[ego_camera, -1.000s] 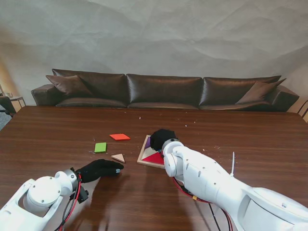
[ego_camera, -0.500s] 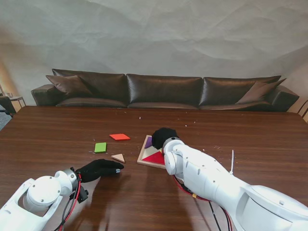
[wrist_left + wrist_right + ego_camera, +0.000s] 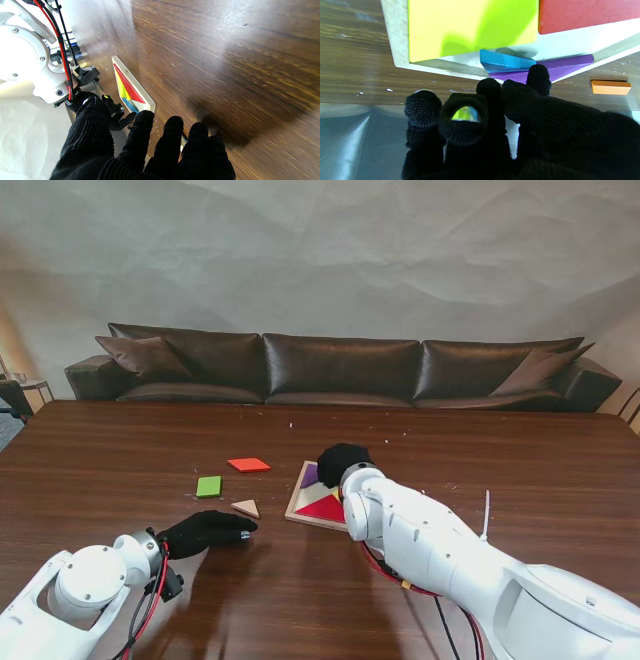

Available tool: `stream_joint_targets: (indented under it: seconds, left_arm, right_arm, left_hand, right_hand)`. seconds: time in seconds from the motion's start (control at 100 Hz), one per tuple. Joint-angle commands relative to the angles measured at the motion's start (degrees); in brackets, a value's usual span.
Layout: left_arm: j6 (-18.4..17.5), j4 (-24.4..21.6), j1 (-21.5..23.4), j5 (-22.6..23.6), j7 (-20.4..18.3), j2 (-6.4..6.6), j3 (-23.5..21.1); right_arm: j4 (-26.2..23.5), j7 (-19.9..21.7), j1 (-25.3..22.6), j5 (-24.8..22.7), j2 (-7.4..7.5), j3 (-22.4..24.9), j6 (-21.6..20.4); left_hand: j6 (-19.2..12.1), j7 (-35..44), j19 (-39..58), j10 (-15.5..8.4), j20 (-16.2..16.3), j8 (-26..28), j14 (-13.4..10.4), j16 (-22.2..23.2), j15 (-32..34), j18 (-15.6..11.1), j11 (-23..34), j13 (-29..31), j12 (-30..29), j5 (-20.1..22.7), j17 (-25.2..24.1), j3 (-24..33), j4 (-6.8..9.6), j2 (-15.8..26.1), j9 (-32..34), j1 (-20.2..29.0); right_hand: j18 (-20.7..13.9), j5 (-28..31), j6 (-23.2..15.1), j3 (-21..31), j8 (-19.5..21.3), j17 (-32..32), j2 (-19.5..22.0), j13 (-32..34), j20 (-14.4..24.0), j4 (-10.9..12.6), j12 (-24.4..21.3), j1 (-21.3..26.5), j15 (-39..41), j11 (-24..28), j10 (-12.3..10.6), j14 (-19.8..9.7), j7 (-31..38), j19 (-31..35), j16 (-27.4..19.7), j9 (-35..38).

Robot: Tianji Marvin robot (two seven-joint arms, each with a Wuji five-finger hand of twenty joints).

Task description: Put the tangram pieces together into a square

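Note:
The wooden tray (image 3: 297, 502) holds a red piece (image 3: 323, 508) and a purple piece (image 3: 311, 475). In the right wrist view it also holds a yellow piece (image 3: 470, 25) and a blue piece (image 3: 505, 62) that lies tilted beside the purple piece (image 3: 565, 63). My right hand (image 3: 343, 459) hovers over the tray's far side with curled, bunched fingers, one fingertip (image 3: 537, 73) at the purple piece, holding nothing. To the tray's left lie an orange piece (image 3: 248, 465), a green square (image 3: 208, 486) and a tan triangle (image 3: 246, 507). My left hand (image 3: 205, 531) hovers low near the tan triangle, fingers stretched out.
A long dark sofa (image 3: 340, 370) stands beyond the table's far edge. A thin white strip (image 3: 485, 518) sticks up from my right arm. The brown table top (image 3: 120, 460) extends wide on both sides.
My right hand has shifted slightly to the right and farther from me over the tray. The left hand and the loose pieces have not moved.

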Motion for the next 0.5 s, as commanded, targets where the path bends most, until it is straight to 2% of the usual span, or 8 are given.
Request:
stream_joint_targets:
  seconds: [0.0, 0.16, 0.29, 0.31, 0.33, 0.35, 0.49]
  left_arm:
    - [0.4, 0.5, 0.8, 0.3, -1.3, 0.08, 0.0]
    - [0.6, 0.4, 0.9, 0.3, -1.4, 0.11, 0.0]
    - [0.7, 0.3, 0.9, 0.2, -1.4, 0.11, 0.1]
    - [0.7, 0.3, 0.9, 0.2, -1.4, 0.1, 0.1]
    - [0.6, 0.4, 0.8, 0.2, -1.4, 0.09, 0.1]
    - [0.6, 0.4, 0.8, 0.2, -1.4, 0.09, 0.1]
    - [0.3, 0.6, 0.5, 0.0, -1.4, 0.09, 0.4]
  right_arm:
    - [-0.6, -0.3, -0.5, 0.0, 0.04, 0.5, -0.3]
    - [-2.5, -1.6, -1.3, -0.3, 0.84, 2.2, 0.4]
    - [-5.4, -0.8, -2.0, -1.3, 2.52, 3.3, 2.5]
    - [-5.7, -0.6, -2.1, -1.5, 2.76, 3.4, 2.9]
    - [-6.0, -0.4, -2.2, -1.6, 2.99, 3.6, 3.2]
    - [-6.4, -0.2, -2.3, -1.8, 3.27, 3.7, 3.5]
    - [-8.4, 1.5, -2.8, -3.4, 5.04, 4.2, 5.8]
  left_hand:
    - [-0.3, 0.2, -0.2, -0.4, -1.2, 0.2, 5.0, 0.7, 0.1, 14.6, 0.2, 0.6, 0.6, 0.7, 1.5, -1.3, 1.68, 2.6, 0.2, 0.9]
    - [-0.3, 0.2, -0.2, -0.5, -1.2, 0.2, 5.1, 0.7, 0.2, 14.6, 0.2, 0.6, 0.6, 0.7, 1.6, -1.4, 1.67, 2.5, 0.2, 0.9]
    - [-0.2, 0.2, -0.2, -0.4, -1.2, 0.2, 5.1, 0.7, 0.1, 14.6, 0.2, 0.6, 0.6, 0.7, 1.5, -1.4, 1.67, 2.6, 0.2, 0.9]
    - [-0.2, 0.2, -0.2, -0.4, -1.2, 0.2, 5.1, 0.7, 0.2, 14.6, 0.2, 0.6, 0.6, 0.7, 1.5, -1.4, 1.67, 2.6, 0.2, 0.9]
    - [-0.2, 0.2, -0.2, -0.4, -1.2, 0.2, 5.2, 0.7, 0.2, 14.6, 0.2, 0.6, 0.6, 0.7, 1.5, -1.4, 1.68, 2.6, 0.2, 0.9]
    - [-0.3, 0.2, -0.2, -0.4, -1.2, 0.2, 5.1, 0.7, 0.2, 14.6, 0.2, 0.7, 0.6, 0.7, 1.5, -1.4, 1.67, 2.5, 0.3, 0.9]
    - [-0.2, 0.2, -0.2, -0.4, -1.2, 0.2, 5.1, 0.7, 0.2, 14.6, 0.2, 0.7, 0.6, 0.7, 1.5, -1.3, 1.68, 2.6, 0.3, 0.9]
  right_hand:
    - [-0.7, -1.1, -0.1, 0.6, -0.4, -2.3, 0.4, 1.5, 1.2, -1.1, -0.3, -0.1, 2.2, 1.2, -1.2, -0.8, 1.0, 3.4, 1.2, -0.4]
    - [-0.3, -0.2, 0.1, 1.1, -0.3, -2.0, -0.2, 1.5, 1.2, -1.2, -0.4, -0.1, 2.8, 1.2, -1.1, -0.7, 1.7, 3.4, 1.5, 0.2]
    - [0.0, 0.2, 1.5, 1.9, -0.4, -1.5, -0.9, 1.5, 1.1, -1.4, -0.4, -0.4, 3.4, 1.3, -1.2, -1.0, 2.2, 3.5, 1.8, 0.7]
    - [0.0, 0.2, 2.0, 2.1, -0.7, -1.4, -1.1, 1.5, 1.1, -1.4, -0.4, -0.5, 3.6, 1.3, -1.3, -1.0, 2.3, 3.5, 1.9, 0.8]
    - [0.2, 0.0, 2.5, 2.5, -3.1, -1.3, -1.4, 1.5, 1.0, -1.5, -0.4, -0.7, 3.8, 1.3, -1.2, -0.7, 3.5, 3.6, 2.0, 0.9]
    - [0.2, -0.1, 2.7, 2.6, -3.7, -1.2, -1.5, 1.5, 1.0, -1.6, -0.3, -0.7, 3.9, 1.4, -1.2, -0.8, 3.8, 3.6, 2.0, 1.0]
    - [0.5, 0.3, 4.0, 3.7, -4.1, -0.2, -2.8, 1.5, 1.0, -1.4, -0.4, -1.2, 4.9, 1.5, -1.1, -1.4, 4.4, 3.9, 2.5, 1.9]
